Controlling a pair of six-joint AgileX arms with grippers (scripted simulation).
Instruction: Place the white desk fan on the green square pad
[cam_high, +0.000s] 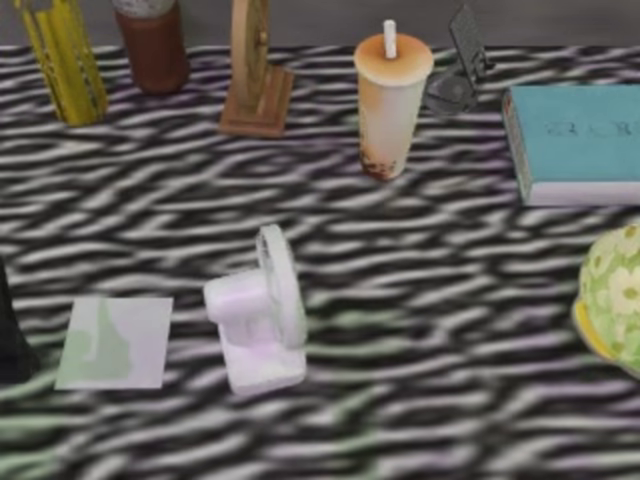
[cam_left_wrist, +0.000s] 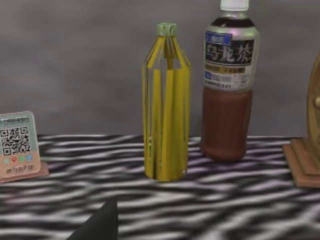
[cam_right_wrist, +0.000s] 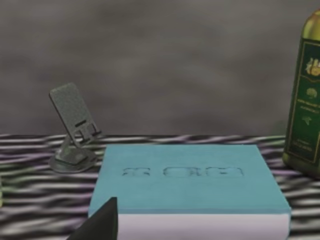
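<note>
Tabletop zebra-striped | white desk fan beside green square pad

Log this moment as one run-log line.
fan: white desk fan on table, right of green square pad, apart | pad: bare | left gripper: parked at table's left | right gripper: parked near teal book | placement: not begun

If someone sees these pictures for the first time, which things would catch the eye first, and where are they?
First comes the loud black-and-white zebra-striped table cover that fills the top view. Against it stands the white desk fan near the middle, slightly toward the front, with the green square pad flat just to its left, apart from it. Along the back the tall orange-white cup with a straw and the teal book at the right also stand out.
</note>
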